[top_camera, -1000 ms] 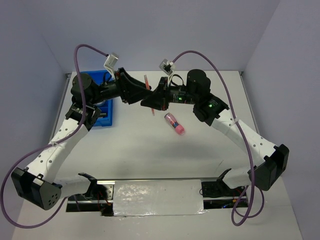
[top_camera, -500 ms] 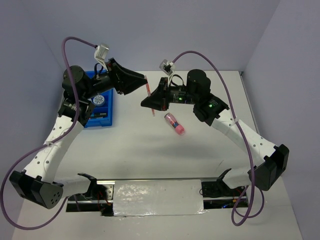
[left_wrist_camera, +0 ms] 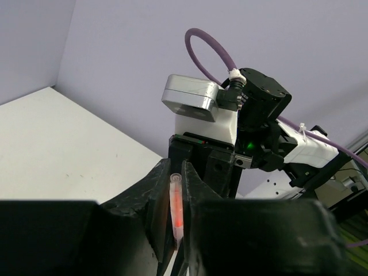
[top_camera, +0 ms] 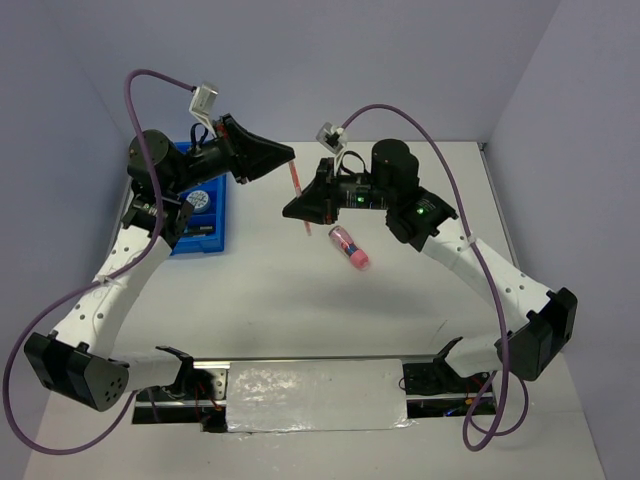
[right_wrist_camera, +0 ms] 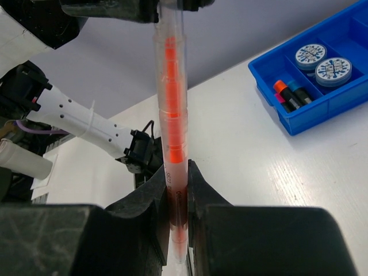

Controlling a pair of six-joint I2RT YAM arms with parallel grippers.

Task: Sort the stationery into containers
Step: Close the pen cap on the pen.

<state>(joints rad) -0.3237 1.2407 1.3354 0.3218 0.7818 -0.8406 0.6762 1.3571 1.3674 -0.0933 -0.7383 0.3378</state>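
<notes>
Where left gripper (left_wrist_camera: 176, 184) gaped before, now pinching orange stick (right_wrist_camera: 171, 98), right gripper (right_wrist_camera: 177, 184) clamping it

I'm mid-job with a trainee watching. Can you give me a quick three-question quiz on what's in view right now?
1. True or false: the pink-capped tube lies inside the blue tray.
2. What are the left pincer and right pincer both clamped on? A) a ruler B) the orange stick C) an eraser
3. Fill in: ___ round discs sit in the tray.
Key: 1 false, it lies on the table; 2 B; 3 two.
</notes>
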